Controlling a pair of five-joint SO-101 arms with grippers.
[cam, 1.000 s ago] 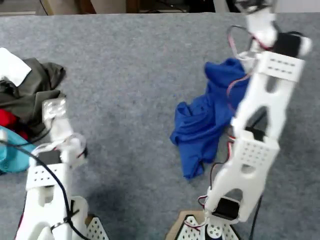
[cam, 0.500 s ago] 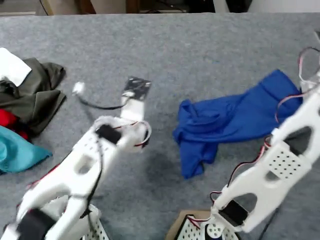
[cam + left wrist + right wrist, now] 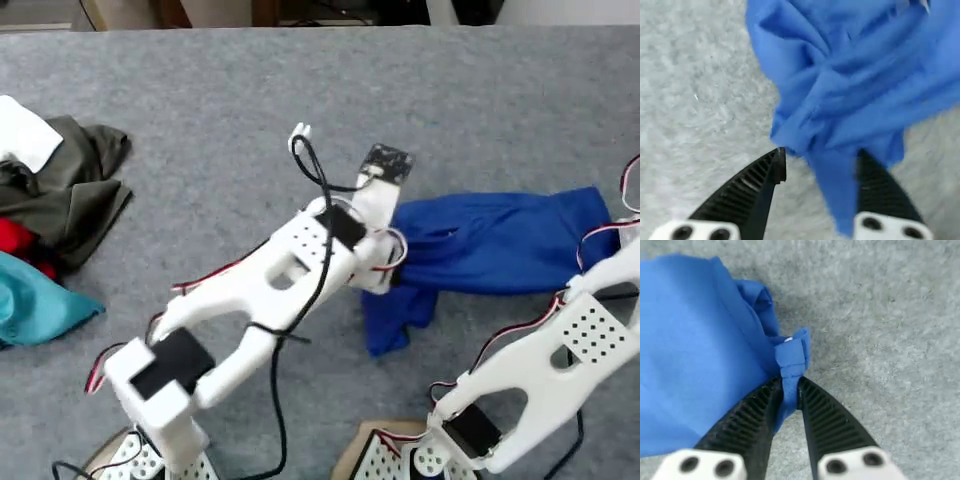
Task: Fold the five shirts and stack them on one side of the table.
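Left arm [image 3: 290, 265] has swung onto the blue shirt [image 3: 500, 245], hiding its bunched end from above; left pincer [image 3: 821, 154] gapes. Right pincer [image 3: 790, 382] clamps a hem fold.

You're seeing the blue shirt [image 3: 490, 245] lying stretched sideways at the table's [image 3: 220, 90] right, bunching at one end; olive shirt [image 3: 75, 190], red shirt [image 3: 15, 240], teal shirt [image 3: 35, 305] and white shirt [image 3: 25, 135] are sitting heaped at the left edge.

Your grey table [image 3: 200, 90] carries a blue shirt [image 3: 500, 245] and, well apart, a shirt pile [image 3: 70, 190] (olive, red, teal, white).
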